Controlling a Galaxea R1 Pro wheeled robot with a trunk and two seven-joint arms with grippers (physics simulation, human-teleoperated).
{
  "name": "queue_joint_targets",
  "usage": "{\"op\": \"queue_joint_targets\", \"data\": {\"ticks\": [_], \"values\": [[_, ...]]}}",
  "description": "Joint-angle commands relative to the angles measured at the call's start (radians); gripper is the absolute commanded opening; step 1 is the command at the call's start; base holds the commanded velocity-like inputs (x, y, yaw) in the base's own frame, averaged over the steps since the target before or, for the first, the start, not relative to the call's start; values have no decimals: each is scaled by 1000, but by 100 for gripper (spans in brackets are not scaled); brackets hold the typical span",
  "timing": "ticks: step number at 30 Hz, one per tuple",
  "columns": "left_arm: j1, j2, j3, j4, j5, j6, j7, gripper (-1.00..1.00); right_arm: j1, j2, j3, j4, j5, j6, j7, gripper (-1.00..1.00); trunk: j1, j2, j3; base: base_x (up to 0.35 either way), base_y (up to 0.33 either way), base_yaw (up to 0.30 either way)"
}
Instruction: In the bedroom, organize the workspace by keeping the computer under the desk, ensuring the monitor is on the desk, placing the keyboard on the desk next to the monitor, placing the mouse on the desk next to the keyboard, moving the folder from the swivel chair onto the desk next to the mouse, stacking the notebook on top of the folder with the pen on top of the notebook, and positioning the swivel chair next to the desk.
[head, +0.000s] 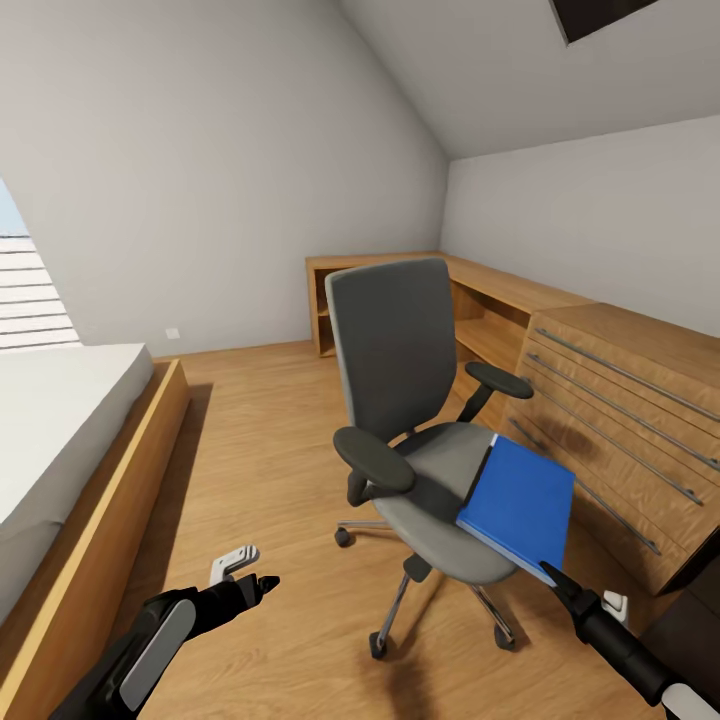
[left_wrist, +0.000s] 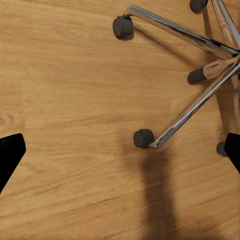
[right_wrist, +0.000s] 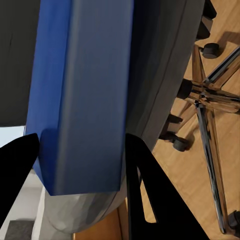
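Right end effector (head: 556, 577) sits low at the front of the swivel chair (head: 420, 400), tips right at the near corner of the folder (head: 520, 505). In the right wrist view its two dark fingers (right_wrist: 150, 200) stand apart on either side of the folder's corner (right_wrist: 82, 100); closed on it, with its edge gripped between them. Folder is bright blue, lying on the chair seat on the side nearest this end effector, its corner hanging past the seat's front edge and sloping down toward the tips. Grey seat cushion (right_wrist: 155, 65) lies just behind the folder, with the chrome star base (right_wrist: 207, 100) and castors beyond it over the floor.

Left end effector (head: 255, 583) hovers over the wood floor (head: 260, 450), well apart from the chair and off to the side away from the folder. Left wrist view has both black fingertips (left_wrist: 10, 155) at the picture edges, spread wide, nothing between them; ahead of them are chrome chair legs (left_wrist: 190, 110) and dark castors (left_wrist: 144, 138) on the floor.

Farther out from the right end effector, just past the chair, is a light wooden chest (head: 620, 420) with long bar handles. Beyond the chair back, low wooden shelving (head: 480, 300) runs along the wall into the corner. Far from the left end effector, on its outer side, is a bed (head: 70, 440) with a wooden frame.
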Motion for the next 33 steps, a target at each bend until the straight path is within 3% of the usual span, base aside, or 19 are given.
{"op": "queue_joint_targets", "data": {"ticks": [1, 18, 33], "values": [[0, 1, -2, -1, 8, 2, 5, 100, -1, -1, 6, 1, -10, 9, 2, -100, 0, 0, -1, 0, 0, 0], [-1, 4, -1, -2, 9, 2, 4, 100, -1, -1, 6, 1, -10, 9, 2, -100, 0, 0, -1, 0, 0, 0], [-1, 5, -1, -1, 5, 1, 6, 100, -1, -1, 5, -1, -10, 8, 4, -100, -58, 105, 46, 0, 0, 0]]}}
